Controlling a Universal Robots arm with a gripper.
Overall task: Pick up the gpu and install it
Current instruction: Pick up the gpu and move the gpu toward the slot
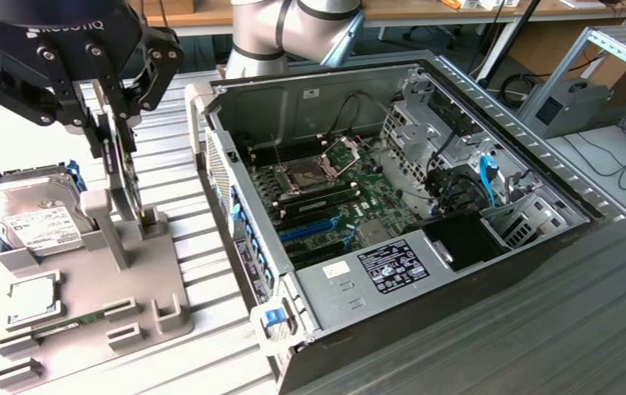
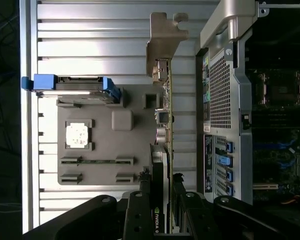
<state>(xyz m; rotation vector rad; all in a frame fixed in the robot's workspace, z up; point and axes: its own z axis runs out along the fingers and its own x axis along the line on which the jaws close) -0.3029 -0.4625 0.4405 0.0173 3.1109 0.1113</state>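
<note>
The gpu (image 1: 124, 177) stands upright on its edge, pinched in the claw (image 1: 109, 123), which comes down on it from twelve o'clock. The jaws are drawn narrow against both faces of the card. In the wrist view the gpu (image 2: 162, 125) runs edge-on out from between the fingers (image 2: 140, 212), with its pale bracket at the far end. Its lower edge meets the grey holder (image 1: 126, 271), perhaps touching the slot. In the exterior view the hard drive (image 1: 33, 218) lies at nine o'clock of the card and the open computer case (image 1: 401, 206) at three o'clock.
</note>
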